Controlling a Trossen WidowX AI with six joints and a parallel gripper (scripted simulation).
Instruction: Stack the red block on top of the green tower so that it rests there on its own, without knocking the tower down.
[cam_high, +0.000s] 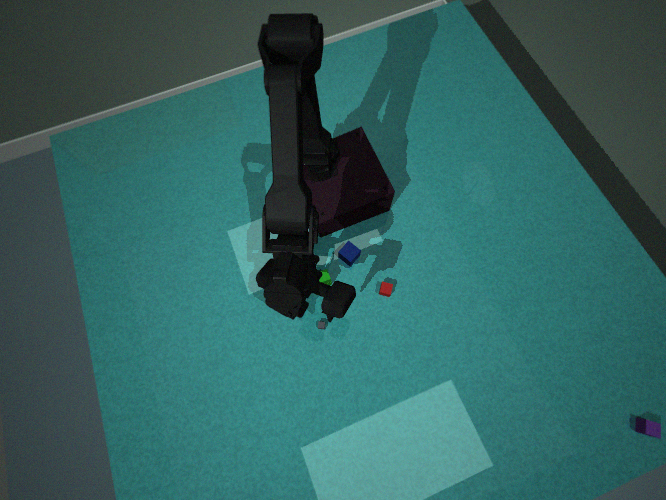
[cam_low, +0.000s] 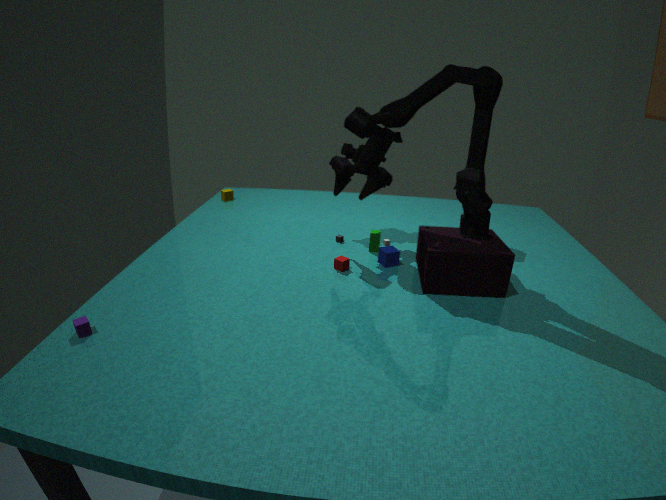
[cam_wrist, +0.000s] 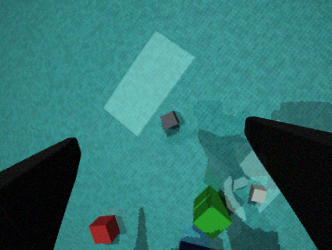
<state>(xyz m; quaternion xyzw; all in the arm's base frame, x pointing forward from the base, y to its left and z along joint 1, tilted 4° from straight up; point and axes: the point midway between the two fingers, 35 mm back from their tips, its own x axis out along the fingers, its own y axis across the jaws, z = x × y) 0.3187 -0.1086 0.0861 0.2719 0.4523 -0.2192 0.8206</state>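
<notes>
High above the teal table (cam_high: 204, 376) (cam_low: 242, 387) (cam_wrist: 60, 65), I hold my claw (cam_low: 348, 196) (cam_wrist: 164, 134) spread wide, with nothing between its fingers. Below me the green tower (cam_high: 324, 277) (cam_low: 374, 241) (cam_wrist: 212, 212) stands upright, its top bare. Just beside it sits the blue block (cam_high: 349, 252) (cam_low: 388, 256) (cam_wrist: 194, 246), and near it too is a small pale cube (cam_low: 386, 242) (cam_wrist: 257, 193). The red block (cam_high: 385, 289) (cam_low: 341, 263) (cam_wrist: 104, 229) rests on the table, apart from the tower. A small cube (cam_high: 321, 324) (cam_low: 339, 238) (cam_wrist: 170, 120), dark grey as far as this dim light lets me judge, lies on another side of the tower. Well apart, toward the table's edges, are a purple block (cam_high: 648, 427) (cam_low: 82, 327) and a yellow one (cam_low: 227, 195).
</notes>
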